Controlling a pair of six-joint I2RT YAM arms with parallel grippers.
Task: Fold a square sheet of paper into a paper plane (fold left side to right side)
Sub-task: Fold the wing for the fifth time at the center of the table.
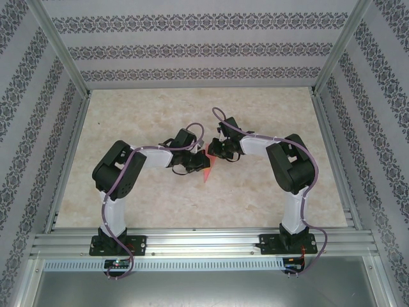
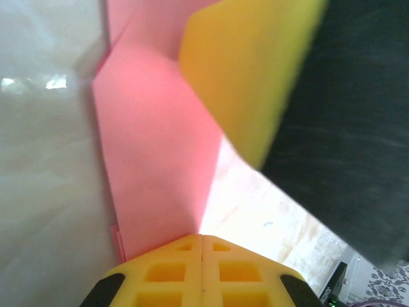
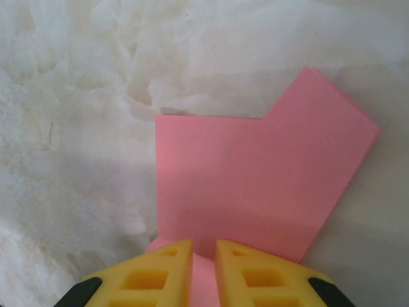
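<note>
Folded salmon-pink paper sheet [image 1: 208,173] lies mid-counter [image 1: 153,115] between both tools. Left tool [image 2: 202,246] has its fingers pressed together, tips at the sheet's near edge. Right tool [image 3: 204,248] stands narrowly apart, with a pink flap in the gap; it possibly pinches the flap, but the view is unclear

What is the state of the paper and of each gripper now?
paper: partly folded, not yet a plane.
left gripper: shut, tips at the paper's edge.
right gripper: slightly open, paper showing in the gap.
</note>
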